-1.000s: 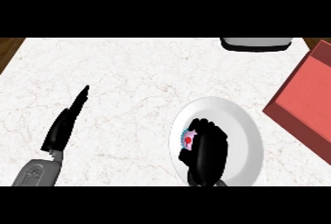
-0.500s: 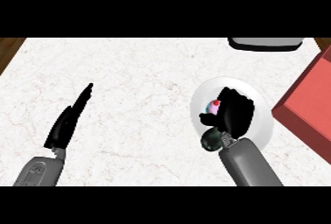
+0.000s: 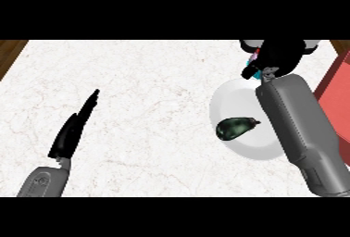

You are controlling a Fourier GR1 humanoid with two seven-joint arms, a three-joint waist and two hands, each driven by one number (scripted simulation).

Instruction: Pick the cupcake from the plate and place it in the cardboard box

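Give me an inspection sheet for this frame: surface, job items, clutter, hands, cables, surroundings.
Surface: white marbled counter, wooden edge at upper left.
Job items: cupcake barely visible, held in the right hand above the plate; only a red slab shows at the right edge, cannot tell if it is the box.
Clutter: dark green avocado-like item lying on the plate.
Hands: right hand curled round the cupcake near the top edge; left hand open, fingers straight, resting at lower left.
Cables: nothing seen.
Surroundings: pale object behind the right hand at the top edge, mostly hidden.

White marble counter [image 3: 150, 115] carries a white plate [image 3: 229, 99] and red box [image 3: 336, 83].
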